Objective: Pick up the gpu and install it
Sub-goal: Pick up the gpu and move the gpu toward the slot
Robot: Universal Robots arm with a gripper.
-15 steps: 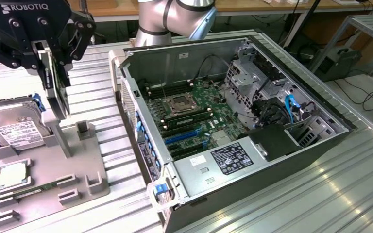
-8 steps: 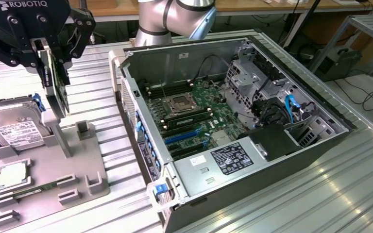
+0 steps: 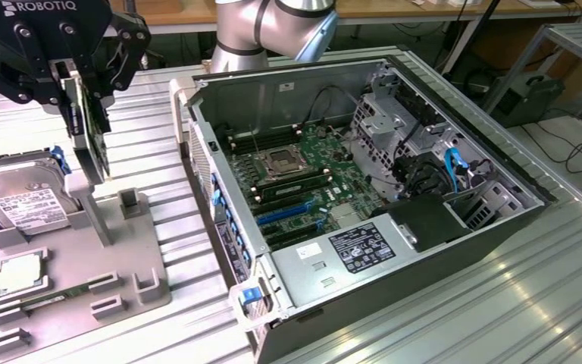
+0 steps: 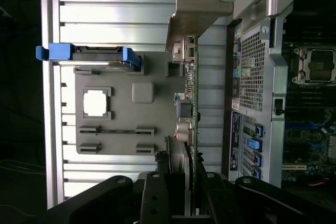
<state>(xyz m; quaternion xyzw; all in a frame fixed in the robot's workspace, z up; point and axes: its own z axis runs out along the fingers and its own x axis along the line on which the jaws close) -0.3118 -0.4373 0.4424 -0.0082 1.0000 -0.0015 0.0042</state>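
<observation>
Currently the gripper (image 3: 81, 80), upper left of the exterior view, has its fingers clamped on the top edge of the gpu (image 3: 91, 148). The card hangs edge-down with its long axis horizontal, over the grey fixture tray (image 3: 119, 265); whether its lower edge is clear of the tray's stand, can't tell. The tray holds the hard drive (image 3: 20, 199) and a square chip (image 3: 23, 271). The open PC case (image 3: 270, 91) sits toward the exterior view's right, with its motherboard slots (image 3: 286, 218) lower than the card.

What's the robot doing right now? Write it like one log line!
gripper: shut on gpu | gpu: upright by gray tray | hard drive: on tray | computer case: open, gpu not installed
</observation>
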